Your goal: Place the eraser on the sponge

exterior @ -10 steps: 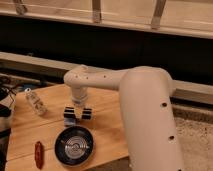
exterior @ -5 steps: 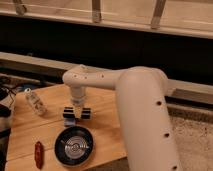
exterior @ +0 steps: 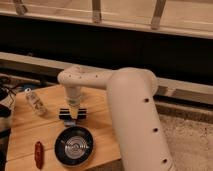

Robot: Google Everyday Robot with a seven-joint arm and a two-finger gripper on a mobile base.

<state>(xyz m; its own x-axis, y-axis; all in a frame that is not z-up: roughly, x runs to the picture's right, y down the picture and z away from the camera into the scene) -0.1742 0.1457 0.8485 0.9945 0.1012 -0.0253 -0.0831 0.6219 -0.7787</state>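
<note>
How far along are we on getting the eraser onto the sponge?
Done: the gripper is down low over the wooden table, behind the round black dish, right of the clear bottle in the view. In hand: a small blue piece, possibly the sponge, shows directly beneath it; the eraser itself is hidden. Left: no eraser seen resting on a sponge, so the placement is unconfirmed.

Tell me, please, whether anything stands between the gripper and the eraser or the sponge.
Nothing visible does. The gripper hangs low over the wooden table, and its own bulk hides much of what lies under it, so only a small blue piece, possibly the sponge, can be made out. The black dish, bottle and red item all lie clear of it.
</note>
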